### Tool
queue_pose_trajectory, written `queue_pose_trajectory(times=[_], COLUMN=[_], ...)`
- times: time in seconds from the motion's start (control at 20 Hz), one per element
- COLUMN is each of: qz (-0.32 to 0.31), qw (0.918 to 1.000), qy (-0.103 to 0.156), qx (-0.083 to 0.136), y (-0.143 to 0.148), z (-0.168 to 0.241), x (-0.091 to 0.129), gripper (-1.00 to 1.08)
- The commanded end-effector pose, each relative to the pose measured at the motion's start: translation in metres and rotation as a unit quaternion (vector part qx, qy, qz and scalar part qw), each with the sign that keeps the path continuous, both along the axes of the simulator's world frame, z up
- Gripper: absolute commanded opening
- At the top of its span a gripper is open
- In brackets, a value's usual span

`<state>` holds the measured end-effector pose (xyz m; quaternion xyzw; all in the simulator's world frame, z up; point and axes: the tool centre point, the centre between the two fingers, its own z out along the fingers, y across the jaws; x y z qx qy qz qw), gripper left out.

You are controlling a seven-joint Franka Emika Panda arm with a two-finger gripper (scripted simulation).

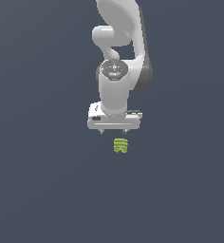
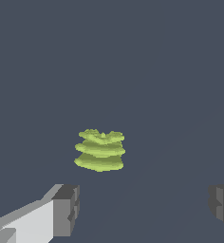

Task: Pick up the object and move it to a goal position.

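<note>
**Object ahead of open fingers, not yet between them**

Object (image 1: 120, 145): small yellow-green lump, stacked horizontal ridges, roughly blocky. Lies alone on the flat dark grey surface, apart from the arm. No goal marker shows in either view.

Key relation: in the exterior view the object sits just below the gripper (image 1: 113, 131) in the picture and slightly toward the exterior view's right of its midline. Whether that gap is height, forward offset, or both cannot be told from this view alone. The wrist view settles part of it: the object (image 2: 100, 150) appears beyond the fingertips, closer to one finger (image 2: 66, 209) than to the other (image 2: 222, 205), clear of both. So it lies ahead of the fingers and off-centre in the gap, not yet enclosed.

Long axis: the lump is a little wider than tall in the wrist view, ridges running across, broadly in line with the span between the fingers. No strongly preferred grasp direction that I can see.

Fingers: spread wide, the gap far broader than the object. Nothing held, nothing touched; both pads bare.

Judgement: approach phase, grasp not begun. The coming move likely needs a small sideways correction to centre the lump, then a descent until the pads bracket its ridged sides. Risk: closing off-centre would let the nearer finger nudge the light piece first
</note>
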<state>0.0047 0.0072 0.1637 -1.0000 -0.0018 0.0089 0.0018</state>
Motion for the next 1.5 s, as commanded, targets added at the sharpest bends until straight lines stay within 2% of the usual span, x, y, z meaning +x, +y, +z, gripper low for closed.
queue_pose_trajectory(times=[0.0, 0.6, 1.0, 1.45], qz=[0.0, 0.033, 0.04, 0.099], qw=[1.0, 0.9994, 0.9992, 0.9951], qy=[0.0, 0.003, 0.003, 0.002], qx=[0.0, 0.003, 0.003, 0.002], y=[0.0, 0.014, 0.014, 0.016], z=[0.0, -0.007, -0.007, -0.013], x=[0.0, -0.004, -0.004, -0.004], gripper=[1.0, 1.0, 1.0, 1.0])
